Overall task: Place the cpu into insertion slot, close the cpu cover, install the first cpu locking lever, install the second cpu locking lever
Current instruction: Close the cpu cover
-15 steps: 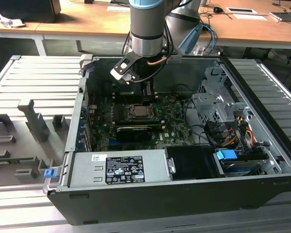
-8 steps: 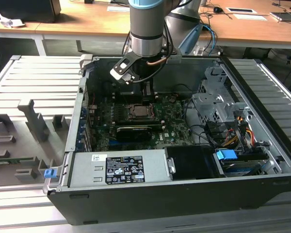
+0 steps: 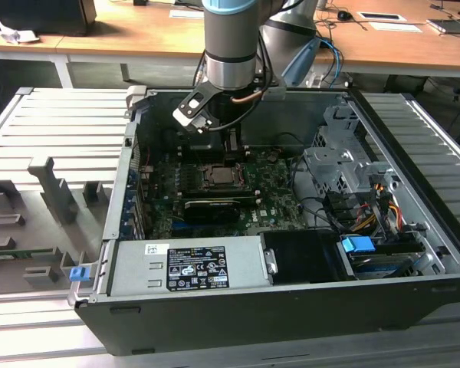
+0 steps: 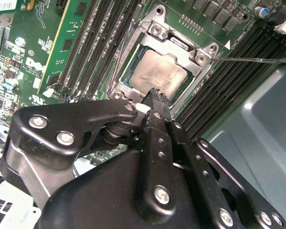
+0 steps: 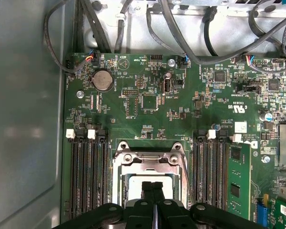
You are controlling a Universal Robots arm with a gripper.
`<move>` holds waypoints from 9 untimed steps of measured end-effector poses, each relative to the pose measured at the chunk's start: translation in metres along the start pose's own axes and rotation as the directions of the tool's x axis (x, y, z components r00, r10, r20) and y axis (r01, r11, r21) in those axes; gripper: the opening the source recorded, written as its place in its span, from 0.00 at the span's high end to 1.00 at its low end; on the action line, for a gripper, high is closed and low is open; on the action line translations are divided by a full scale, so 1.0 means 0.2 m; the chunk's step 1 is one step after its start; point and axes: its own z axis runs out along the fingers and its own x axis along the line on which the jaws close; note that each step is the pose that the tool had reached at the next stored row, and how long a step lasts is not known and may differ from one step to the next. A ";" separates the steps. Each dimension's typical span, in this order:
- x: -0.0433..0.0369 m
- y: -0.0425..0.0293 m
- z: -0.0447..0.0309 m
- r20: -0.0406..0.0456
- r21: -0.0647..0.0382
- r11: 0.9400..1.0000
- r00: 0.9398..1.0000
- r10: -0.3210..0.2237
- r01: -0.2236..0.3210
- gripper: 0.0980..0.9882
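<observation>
The cpu (image 4: 158, 72), a silvery square chip, lies in the insertion slot (image 4: 125, 80) on the green motherboard. The cpu cover (image 4: 178, 44), a metal frame with a window, lies flat over it, and the chip's top shows through the window. A thin wire locking lever (image 4: 257, 59) sticks out sideways from the socket's corner, over the memory slots. My gripper (image 4: 155, 94) is shut with nothing between its fingers, and its tip hangs just above the chip's edge. In the first wrist view the gripper (image 5: 153, 187) sits over the cpu (image 5: 133, 183) and the cpu cover (image 5: 150, 161). In the exterior view the gripper (image 3: 231, 152) hangs over the insertion slot (image 3: 224, 177).
Rows of black memory slots (image 5: 88, 176) flank the socket on both sides. A long black graphics card (image 3: 211, 208) lies just in front of the socket. Cables (image 3: 330, 207) and a drive cage (image 3: 341, 165) fill the case toward the exterior view's right. The case walls (image 3: 126, 184) close in.
</observation>
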 end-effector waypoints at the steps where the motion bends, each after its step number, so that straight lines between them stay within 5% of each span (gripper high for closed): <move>1: 0.000 -0.002 0.000 0.000 0.000 1.000 1.000 0.000 0.000 0.99; 9: 0.001 -0.042 -0.002 -0.001 0.000 1.000 1.000 0.000 0.000 0.99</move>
